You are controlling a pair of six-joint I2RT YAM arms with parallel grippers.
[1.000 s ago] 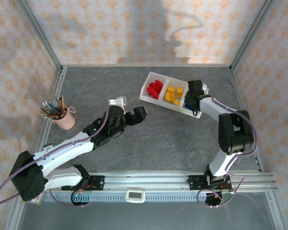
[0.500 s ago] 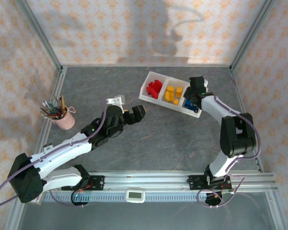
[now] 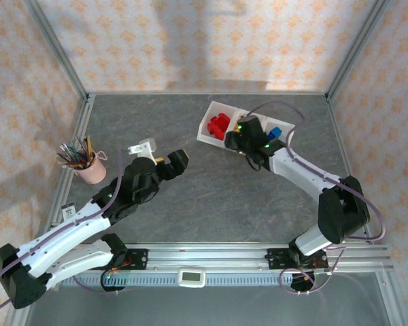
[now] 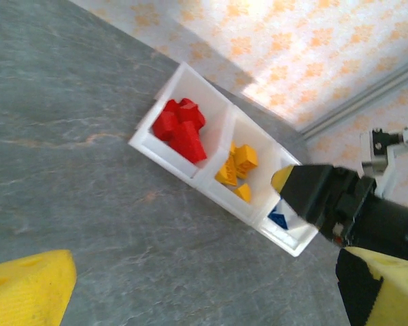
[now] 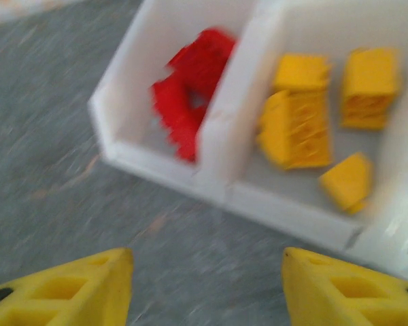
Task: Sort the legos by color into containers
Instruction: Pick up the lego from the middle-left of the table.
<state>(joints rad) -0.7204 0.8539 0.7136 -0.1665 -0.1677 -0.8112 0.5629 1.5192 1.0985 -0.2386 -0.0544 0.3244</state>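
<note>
The tray (image 3: 205, 129) sits on the surface (image 3: 211, 204), in its far right part. Its three compartments run in a row from far-left to near-right. One heap of legos (image 3: 219, 125) lies in the tray's left compartment, more lie in the middle one, and a few lie in the right one. The right tool (image 3: 238, 139) hangs over the tray's near side, about at the middle compartment. The left tool (image 3: 173, 163) is to the tray's left and nearer, well apart from it. The cup of pens (image 3: 88, 166) stands far to the tray's left.
</note>
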